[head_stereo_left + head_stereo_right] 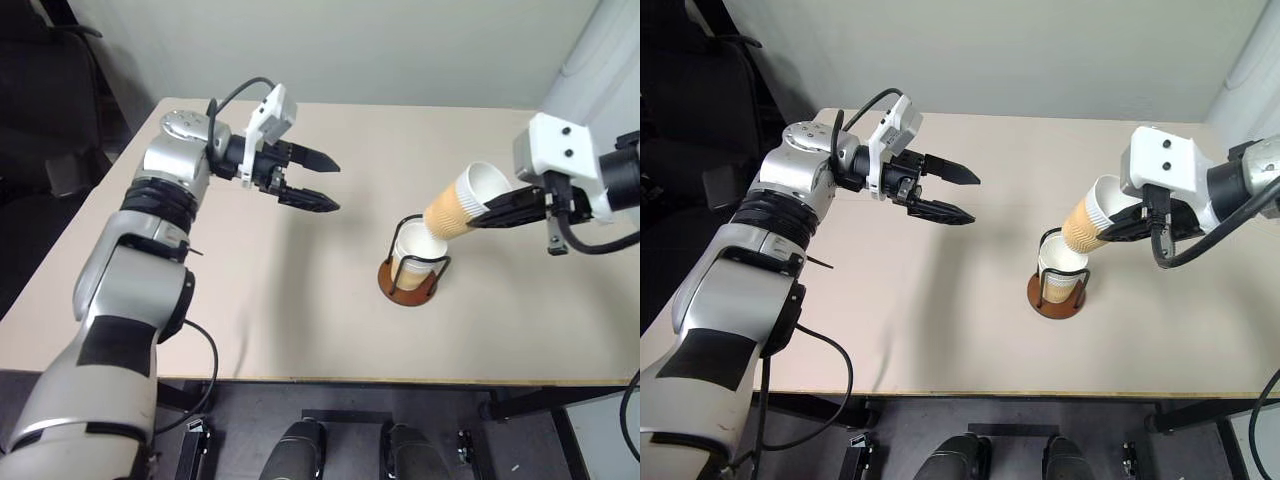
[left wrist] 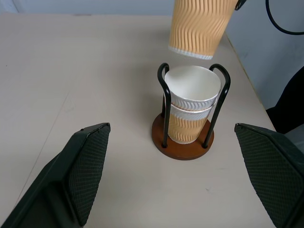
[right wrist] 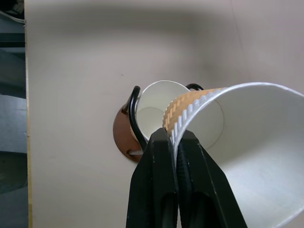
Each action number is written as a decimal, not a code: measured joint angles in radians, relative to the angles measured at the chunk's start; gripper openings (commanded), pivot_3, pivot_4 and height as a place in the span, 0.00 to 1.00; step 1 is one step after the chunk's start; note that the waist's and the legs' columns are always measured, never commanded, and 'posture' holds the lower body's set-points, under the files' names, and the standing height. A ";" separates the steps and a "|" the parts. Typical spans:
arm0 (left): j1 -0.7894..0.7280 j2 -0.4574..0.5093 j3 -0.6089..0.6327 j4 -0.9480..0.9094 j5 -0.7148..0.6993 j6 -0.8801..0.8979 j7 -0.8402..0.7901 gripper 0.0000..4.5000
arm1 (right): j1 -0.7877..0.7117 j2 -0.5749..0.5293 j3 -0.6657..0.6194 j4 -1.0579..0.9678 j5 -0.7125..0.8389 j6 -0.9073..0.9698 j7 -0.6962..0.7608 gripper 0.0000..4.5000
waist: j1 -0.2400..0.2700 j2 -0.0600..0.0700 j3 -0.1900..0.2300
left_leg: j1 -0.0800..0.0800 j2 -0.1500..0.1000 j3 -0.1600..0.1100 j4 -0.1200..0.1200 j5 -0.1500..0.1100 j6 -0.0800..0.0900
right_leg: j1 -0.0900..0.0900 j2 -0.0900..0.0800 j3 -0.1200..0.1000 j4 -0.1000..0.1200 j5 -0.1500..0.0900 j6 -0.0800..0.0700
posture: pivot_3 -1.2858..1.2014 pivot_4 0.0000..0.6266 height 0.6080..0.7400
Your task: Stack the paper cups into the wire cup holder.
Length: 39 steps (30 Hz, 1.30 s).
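The right claw [image 1: 478, 213] pinched a tilted paper cup [image 1: 465, 201] by its rim at one o'clock above the wire cup holder [image 1: 412, 275], needing uprighting and centring over the two nested cups [image 2: 191, 102], while the left claw [image 1: 320, 182] gaped empty over the bench [image 1: 300, 300].

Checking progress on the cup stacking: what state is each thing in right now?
Wire cup holder: upright on the table, two cups nested inside.
Nested cups: upright, open ends up.
Third cup: tilted, held above the holder, not yet in.
Right claw: shut on the third cup's rim.
Left claw: open, empty, away from the holder.
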 measured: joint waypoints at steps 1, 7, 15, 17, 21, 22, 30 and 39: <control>0.000 0.001 0.000 -0.001 0.000 0.000 0.000 1.00 | 0.001 0.006 0.005 -0.001 -0.002 0.000 -0.001 0.01 | 0.001 0.000 0.000 | 0.000 0.001 -0.002 0.001 0.000 0.000 | 0.000 -0.003 0.002 0.000 0.000 0.000 | 0.52 0.24 1.00; 0.000 0.011 -0.001 -0.004 -0.003 0.003 0.000 1.00 | 0.016 0.027 0.020 -0.001 -0.007 -0.001 -0.006 0.01 | 0.000 0.000 0.000 | 0.000 0.001 -0.003 0.001 0.000 0.000 | 0.000 -0.002 0.001 0.000 -0.001 -0.002 | 0.52 0.24 1.00; 0.000 0.019 -0.001 -0.014 -0.008 0.008 0.000 1.00 | 0.051 0.049 0.027 -0.001 -0.038 -0.023 -0.013 0.01 | -0.001 0.000 0.000 | 0.000 0.000 -0.003 0.001 0.000 0.000 | 0.001 -0.002 0.001 0.000 -0.001 -0.005 | 0.52 0.24 1.00; 0.000 0.020 -0.001 -0.017 -0.012 0.009 0.000 1.00 | 0.065 0.051 0.043 -0.001 -0.047 -0.029 -0.013 0.01 | -0.001 0.000 0.000 | 0.000 -0.001 -0.002 0.000 0.000 0.000 | 0.001 -0.001 0.000 0.000 -0.001 -0.005 | 0.52 0.24 1.00; 0.000 0.021 -0.001 -0.023 -0.017 0.011 0.000 1.00 | 0.081 0.052 0.055 -0.002 -0.066 -0.051 -0.013 0.01 | -0.002 0.000 0.000 | 0.000 0.000 -0.003 0.001 0.000 0.000 | 0.001 -0.003 0.001 0.000 0.000 -0.004 | 0.52 0.24 1.00; 0.000 0.022 -0.001 -0.025 -0.018 0.011 0.000 1.00 | 0.084 0.052 0.056 -0.002 -0.069 -0.056 -0.012 0.01 | -0.002 0.000 0.000 | 0.000 0.000 -0.003 0.001 0.000 0.000 | 0.001 -0.002 0.002 0.001 -0.001 -0.005 | 0.52 0.24 1.00; 0.000 0.023 -0.001 -0.032 -0.019 0.021 0.000 1.00 | 0.089 0.062 0.074 0.018 -0.124 -0.114 -0.006 0.09 | -0.003 -0.001 0.000 | 0.001 0.001 -0.004 0.001 0.001 0.001 | 0.001 -0.003 0.002 0.000 0.001 -0.006 | 0.52 0.24 1.00; 0.001 0.026 -0.012 -0.052 -0.035 0.025 0.000 1.00 | 0.015 0.141 0.077 0.019 -0.071 -0.013 0.000 0.76 | -0.007 0.000 0.000 | 0.001 0.001 -0.004 0.001 0.002 0.001 | 0.001 -0.002 0.003 0.001 0.001 -0.007 | 0.52 0.24 1.00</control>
